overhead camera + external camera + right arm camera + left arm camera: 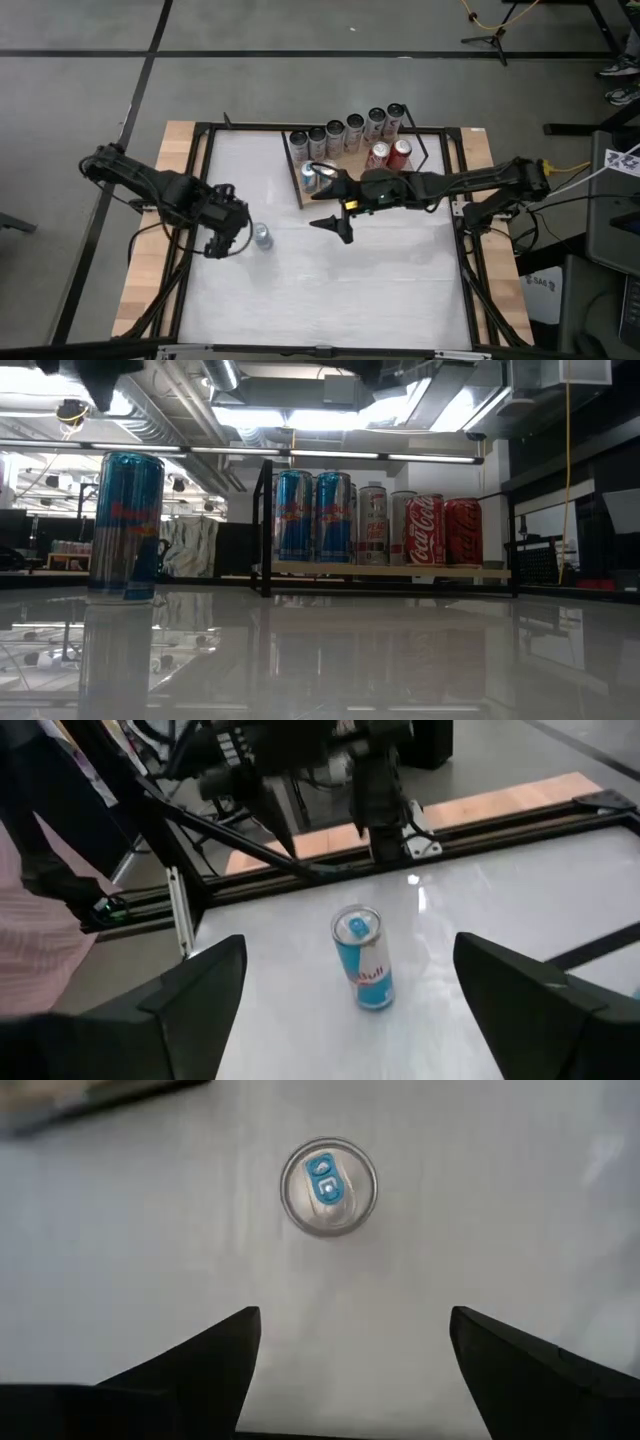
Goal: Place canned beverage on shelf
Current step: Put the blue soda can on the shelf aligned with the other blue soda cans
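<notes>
A blue-and-silver can [262, 237] stands upright on the white table [330, 290], just beside the left gripper [222, 240], whose jaws hang apart and empty above it. Farther on, the right gripper [338, 226] hovers mid-table, jaws apart. Beyond, the shelf [420, 142] holds more cans [345, 130].

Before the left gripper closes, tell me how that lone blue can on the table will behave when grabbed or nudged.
The blue can stands upright, tall and slim, so a high sideways nudge would probably tip it. Once down, its round body would likely roll on the glossy table. Its smooth metal wall may slip unless the open left gripper closes squarely.
</notes>
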You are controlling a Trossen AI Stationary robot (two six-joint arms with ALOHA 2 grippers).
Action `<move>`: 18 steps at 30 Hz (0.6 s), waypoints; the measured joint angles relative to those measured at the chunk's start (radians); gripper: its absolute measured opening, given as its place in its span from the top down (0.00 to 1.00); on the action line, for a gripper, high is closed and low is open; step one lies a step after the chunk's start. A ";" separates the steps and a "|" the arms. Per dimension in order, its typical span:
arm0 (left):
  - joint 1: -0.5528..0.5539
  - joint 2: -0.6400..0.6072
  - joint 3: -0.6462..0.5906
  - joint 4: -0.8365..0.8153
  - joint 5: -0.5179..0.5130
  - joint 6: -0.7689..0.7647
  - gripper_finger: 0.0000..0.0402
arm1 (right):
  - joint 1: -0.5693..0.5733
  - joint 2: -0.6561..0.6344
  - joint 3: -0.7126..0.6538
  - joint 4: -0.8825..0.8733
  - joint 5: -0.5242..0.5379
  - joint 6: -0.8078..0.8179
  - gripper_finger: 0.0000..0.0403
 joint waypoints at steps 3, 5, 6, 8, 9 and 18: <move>-0.032 -0.019 0.000 0.000 0.000 -0.221 0.21 | 0.000 0.016 0.000 -0.005 0.000 0.000 0.14; -0.055 -0.022 0.000 0.001 0.010 -0.340 0.21 | 0.000 0.023 0.000 -0.008 0.000 0.000 0.14; -0.065 -0.022 0.000 0.001 0.027 -0.396 0.21 | 0.000 0.024 0.000 -0.011 0.000 0.000 0.14; -0.089 -0.018 0.000 0.002 0.067 -0.494 0.21 | 0.000 0.024 0.000 -0.010 0.000 0.000 0.14; -0.101 -0.015 0.000 0.004 0.088 -0.542 0.21 | 0.000 0.024 0.000 -0.008 0.000 0.000 0.14; -0.167 0.015 0.000 0.068 0.065 -0.914 0.21 | 0.000 0.027 0.000 -0.008 0.000 0.000 0.14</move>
